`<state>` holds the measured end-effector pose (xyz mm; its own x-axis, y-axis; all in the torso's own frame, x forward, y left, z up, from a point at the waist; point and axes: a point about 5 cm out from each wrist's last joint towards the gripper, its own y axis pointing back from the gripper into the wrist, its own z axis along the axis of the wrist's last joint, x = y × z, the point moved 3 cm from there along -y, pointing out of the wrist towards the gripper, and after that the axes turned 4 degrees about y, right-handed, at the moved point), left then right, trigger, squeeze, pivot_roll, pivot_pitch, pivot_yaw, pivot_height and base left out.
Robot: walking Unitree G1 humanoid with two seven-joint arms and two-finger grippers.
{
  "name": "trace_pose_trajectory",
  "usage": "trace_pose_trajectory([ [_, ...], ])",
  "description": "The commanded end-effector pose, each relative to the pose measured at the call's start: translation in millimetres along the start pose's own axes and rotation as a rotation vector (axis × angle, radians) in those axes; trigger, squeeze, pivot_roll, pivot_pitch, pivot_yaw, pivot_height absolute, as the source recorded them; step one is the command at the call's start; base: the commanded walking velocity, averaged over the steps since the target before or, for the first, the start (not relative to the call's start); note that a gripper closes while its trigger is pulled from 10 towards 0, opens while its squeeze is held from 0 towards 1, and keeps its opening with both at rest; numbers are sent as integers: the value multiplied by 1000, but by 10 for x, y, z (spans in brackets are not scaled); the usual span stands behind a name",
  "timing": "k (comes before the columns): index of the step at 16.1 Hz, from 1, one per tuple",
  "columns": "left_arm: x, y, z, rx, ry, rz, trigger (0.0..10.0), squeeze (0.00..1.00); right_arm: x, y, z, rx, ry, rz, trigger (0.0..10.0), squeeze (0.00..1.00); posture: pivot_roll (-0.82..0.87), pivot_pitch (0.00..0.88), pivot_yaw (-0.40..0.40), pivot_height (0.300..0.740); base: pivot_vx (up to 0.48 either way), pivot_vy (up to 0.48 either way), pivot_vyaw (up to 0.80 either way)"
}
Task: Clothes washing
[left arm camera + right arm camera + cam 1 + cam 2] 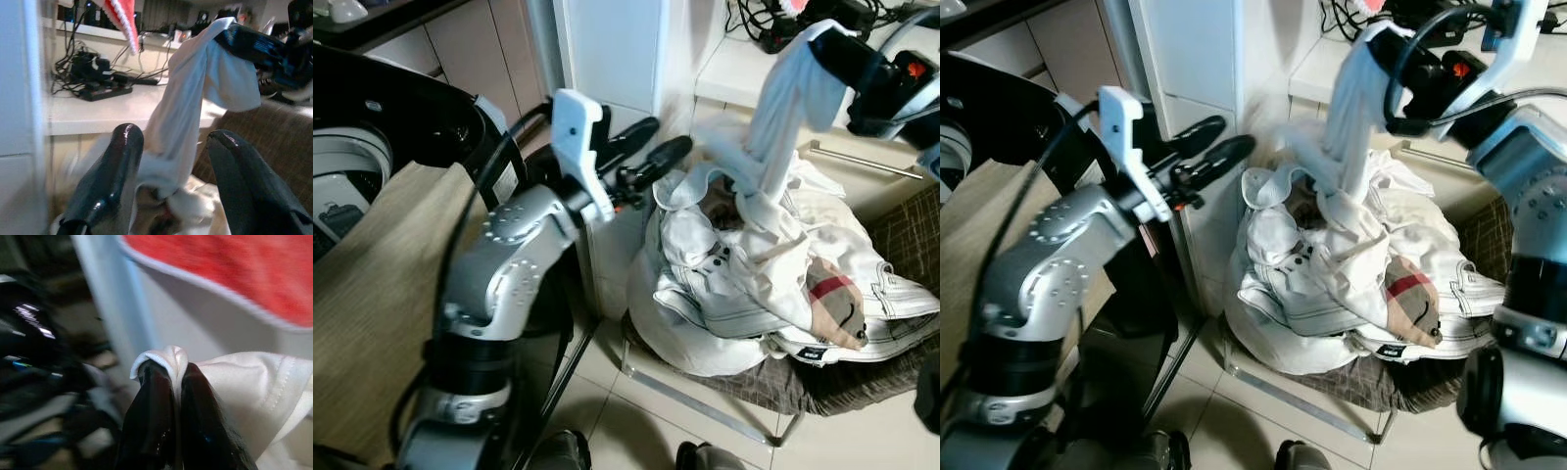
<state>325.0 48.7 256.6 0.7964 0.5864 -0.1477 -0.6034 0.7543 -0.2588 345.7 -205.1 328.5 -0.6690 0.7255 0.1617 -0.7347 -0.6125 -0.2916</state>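
Right end effector (1386,59) pinches the top of a long white cloth garment (1351,127), which hangs down toward the pile of white clothes (1332,284) on the brown chair (1400,387). Left end effector (1209,147) waits open beside it, nearer the black-rimmed washing machine (372,117).

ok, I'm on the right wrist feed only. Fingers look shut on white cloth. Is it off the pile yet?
Observer: Not fully. The right gripper holds the white garment up, but its lower end still hangs into the clothes pile.
Operator: What's the pile sitting on?
Observer: A brown chair with a metal frame on the tiled floor.
Operator: Left arm?
Observer: The left gripper is open, raised beside the pile, touching nothing.
Operator: Washer nearby?
Observer: On the robot's left there is a dark washing machine, its drum showing.
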Motion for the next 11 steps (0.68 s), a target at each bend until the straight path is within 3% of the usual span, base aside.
trace_pose_trajectory([
  [1,-65,-81,12,-18,8,-33,10000,1000,218,25,148,-58,-19,121,0,0,-114,53,29,740,0,0,0],
  [4,-250,-230,25,-90,80,-112,10000,1000,384,65,183,-109,-124,223,0,0,-116,49,23,740,0,0,0],
  [5,-335,-281,34,-111,102,-153,10000,0,432,59,179,-123,-160,244,0,0,-116,49,23,740,0,0,0],
  [8,-445,-378,-29,-100,102,-174,10000,0,482,15,196,-137,-174,221,0,0,-124,43,26,740,0,0,0],
  [11,-236,-330,-103,-74,52,-54,10000,0,213,-71,437,-200,-114,10,0,0,-131,37,30,740,0,0,0],
])
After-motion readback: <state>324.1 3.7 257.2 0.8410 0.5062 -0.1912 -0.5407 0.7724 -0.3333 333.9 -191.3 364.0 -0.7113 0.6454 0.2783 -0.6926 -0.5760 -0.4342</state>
